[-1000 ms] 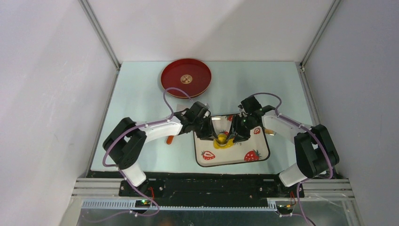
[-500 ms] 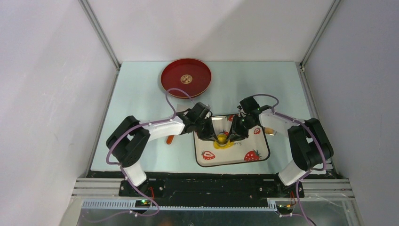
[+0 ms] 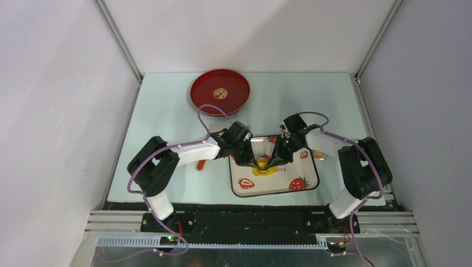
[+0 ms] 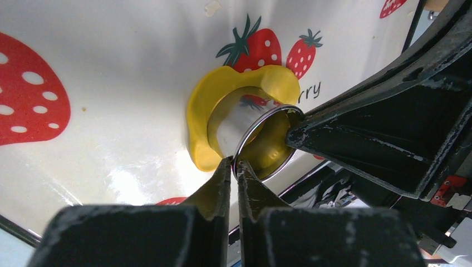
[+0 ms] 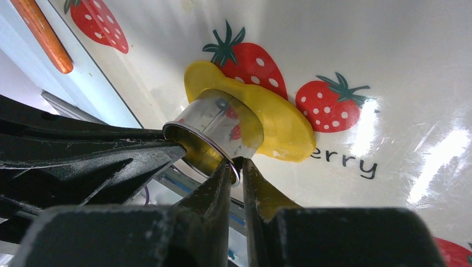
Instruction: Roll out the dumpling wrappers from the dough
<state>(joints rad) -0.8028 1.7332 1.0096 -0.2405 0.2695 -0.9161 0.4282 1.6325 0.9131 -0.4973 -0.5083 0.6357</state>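
Observation:
The dough [image 3: 262, 171] is a flattened irregular bright-yellow patch on the strawberry tray [image 3: 275, 192]. A shiny metal ring cutter [image 3: 261, 163] stands tilted on it. My left gripper [image 4: 234, 164] is shut on the cutter's rim [image 4: 261, 139] from the left. My right gripper [image 5: 236, 164] is shut on the opposite rim [image 5: 217, 133]. The dough spreads out round the cutter's base in the left wrist view [image 4: 206, 111] and the right wrist view [image 5: 278, 122]. No separate round wrapper shows; the dough under the cutter is hidden.
A red round plate [image 3: 220, 92] sits at the back left. An orange roller handle [image 3: 200, 165] pokes out left of the tray and shows in the right wrist view [image 5: 44, 36]; another orange end [image 3: 318, 154] lies at the tray's right edge.
Both grippers stay shut on the cutter over the dough. The right arm's elbow has drawn slightly inward and the left arm's slightly to the right; the cutter has barely shifted.

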